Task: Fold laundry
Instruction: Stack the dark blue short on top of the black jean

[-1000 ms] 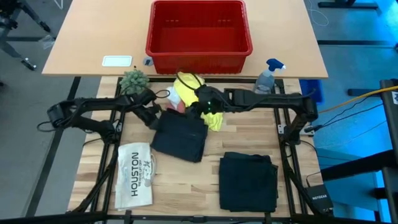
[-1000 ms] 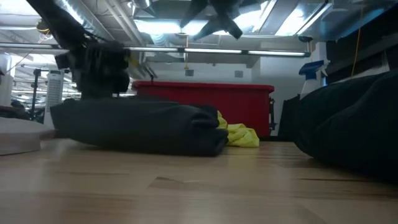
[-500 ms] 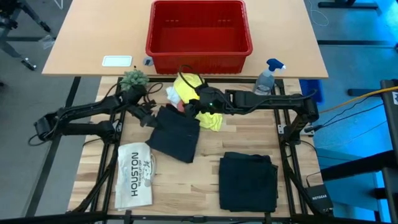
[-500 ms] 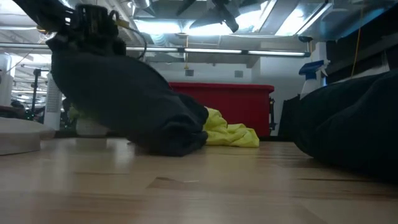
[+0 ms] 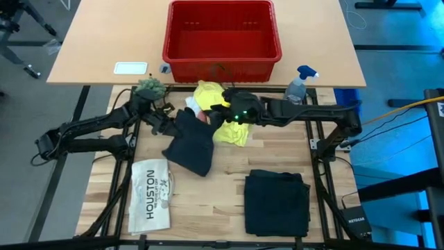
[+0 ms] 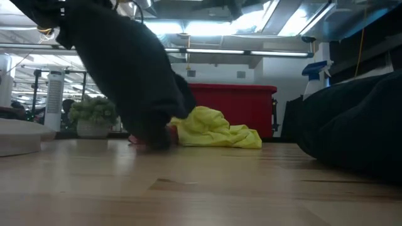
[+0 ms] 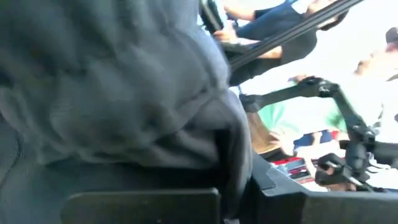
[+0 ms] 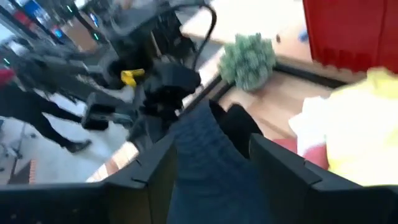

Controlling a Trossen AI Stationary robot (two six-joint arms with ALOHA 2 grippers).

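The left gripper is clamped on the dark trousers, its fingertips buried in the cloth. The garment hangs between both grippers, lower end touching the table. The right gripper pinches the opposite edge, jaws part-spread around the fabric. The yellow T-shirt lies bunched under it, partly hidden.

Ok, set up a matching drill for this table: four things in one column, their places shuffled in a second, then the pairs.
1. red plastic basket
2. folded black trousers
3. bright yellow T-shirt
4. flat white "HOUSTON" item

A. near edge, left side
B. far table, centre
C. near edge, right side
D. just in front of the basket, under the right arm

Pairs: 1-B, 2-C, 3-D, 4-A
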